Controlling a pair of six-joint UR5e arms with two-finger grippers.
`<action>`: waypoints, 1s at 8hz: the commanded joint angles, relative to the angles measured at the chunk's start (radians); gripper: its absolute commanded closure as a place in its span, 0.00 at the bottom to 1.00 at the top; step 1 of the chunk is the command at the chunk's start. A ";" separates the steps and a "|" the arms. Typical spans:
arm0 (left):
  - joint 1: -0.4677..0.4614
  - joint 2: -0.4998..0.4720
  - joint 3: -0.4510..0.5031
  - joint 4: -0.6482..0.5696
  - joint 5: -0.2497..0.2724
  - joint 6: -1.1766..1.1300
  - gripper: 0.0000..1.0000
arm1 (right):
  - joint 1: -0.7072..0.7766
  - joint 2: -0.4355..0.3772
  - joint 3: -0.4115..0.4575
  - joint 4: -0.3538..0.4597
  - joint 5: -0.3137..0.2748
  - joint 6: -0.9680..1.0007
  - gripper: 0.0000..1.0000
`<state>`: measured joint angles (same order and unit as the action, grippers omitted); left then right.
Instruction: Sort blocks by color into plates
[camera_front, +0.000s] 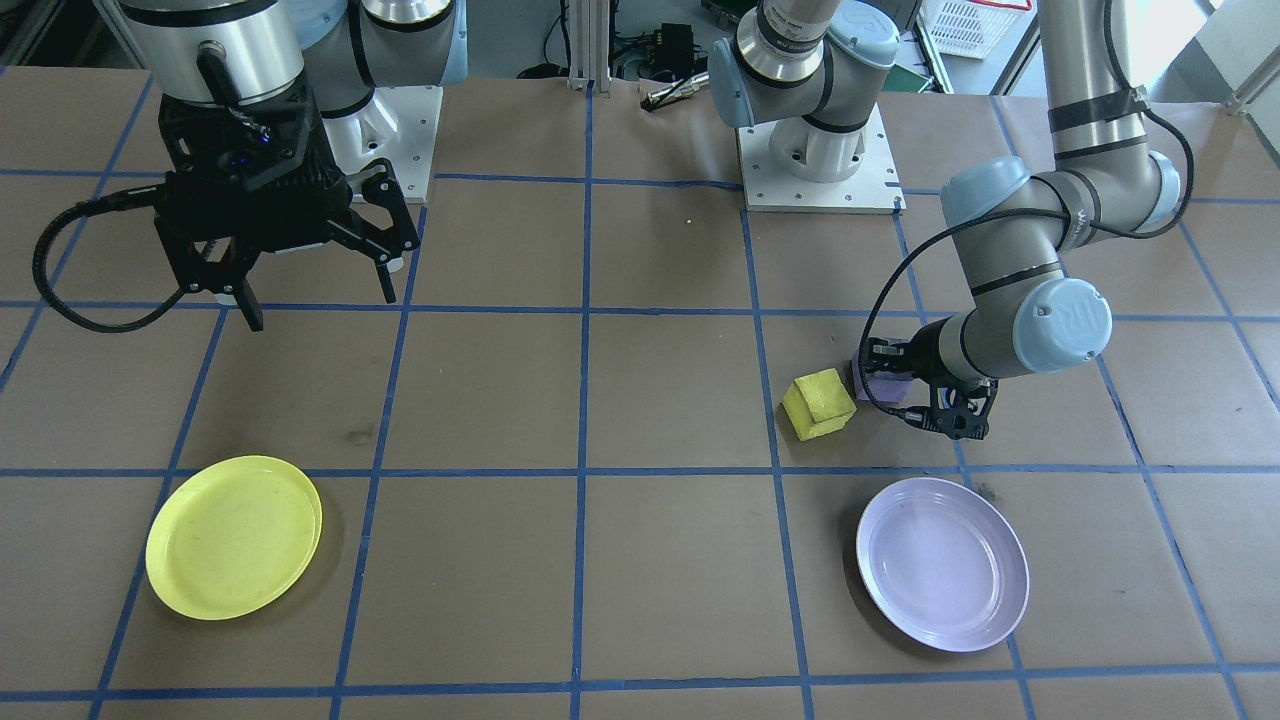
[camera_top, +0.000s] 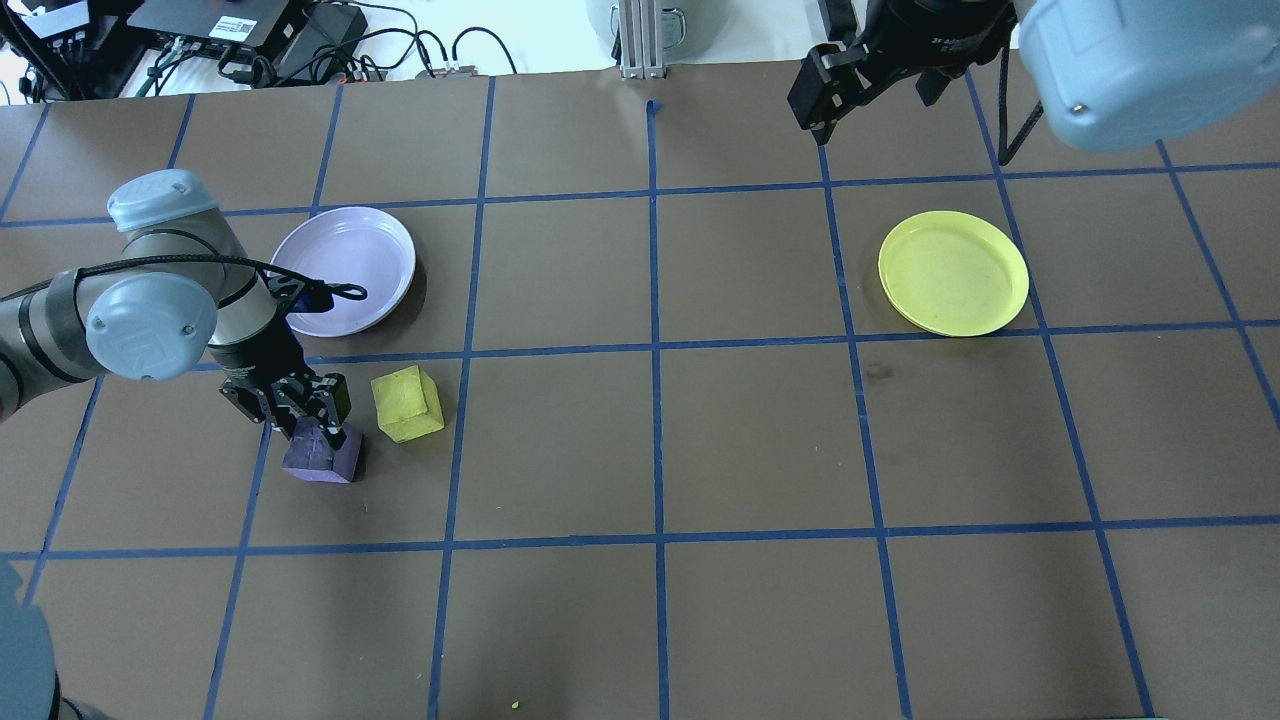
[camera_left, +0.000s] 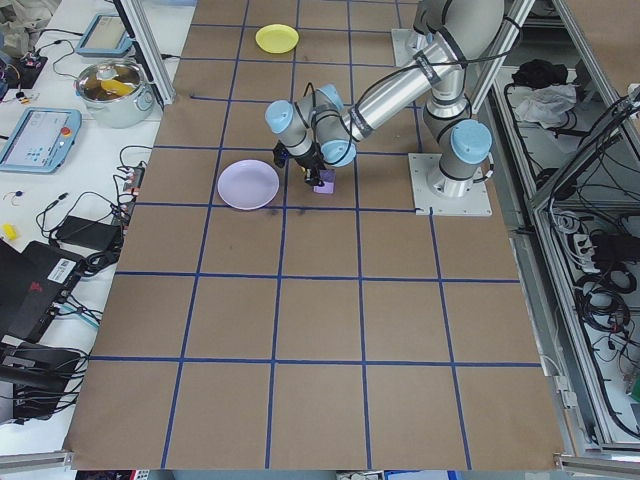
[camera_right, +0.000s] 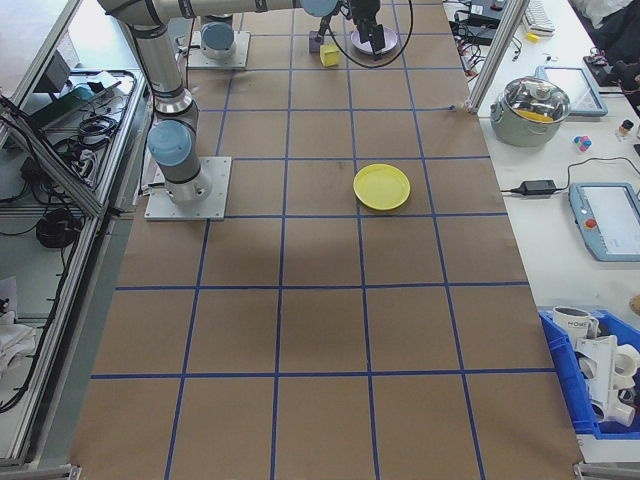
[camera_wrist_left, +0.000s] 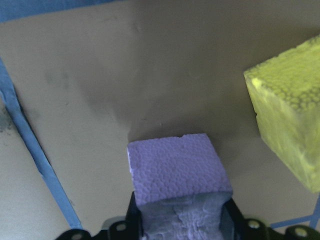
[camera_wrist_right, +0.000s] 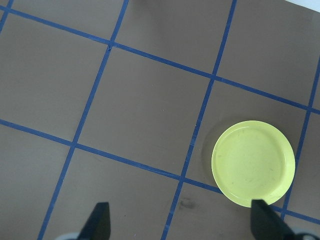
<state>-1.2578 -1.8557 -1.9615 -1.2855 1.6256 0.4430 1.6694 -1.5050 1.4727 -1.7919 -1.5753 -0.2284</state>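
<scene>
Left gripper (camera_top: 312, 425) down on table, fingers squeezed on purple block (camera_top: 322, 455). Yellow block (camera_top: 407, 403) just beside it, on table (camera_top: 640, 450). Lavender plate (camera_top: 345, 270) near, bare. Yellow plate (camera_top: 953, 272) far right, bare. Right gripper (camera_front: 315, 295) up high, fingers wide apart, nothing in them.

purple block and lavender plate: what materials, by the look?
Purple block: likely foam, matte; the left wrist view shows a pebbled, cellular surface, dented where the left gripper pinches it. Lavender plate: probably plastic, glossy, with soft highlights and a smooth raised rim.
</scene>
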 joint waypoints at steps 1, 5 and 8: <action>0.000 0.001 0.003 0.000 0.002 0.011 0.73 | 0.001 0.006 0.002 -0.003 0.018 0.000 0.00; 0.002 0.047 0.088 -0.115 0.032 0.079 0.92 | -0.002 0.006 0.002 -0.007 0.015 -0.002 0.00; 0.003 -0.066 0.469 -0.328 0.037 0.079 0.92 | 0.000 0.006 0.002 -0.004 0.009 -0.002 0.00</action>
<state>-1.2556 -1.8387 -1.7150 -1.5046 1.6596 0.5223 1.6686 -1.4991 1.4742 -1.7971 -1.5681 -0.2300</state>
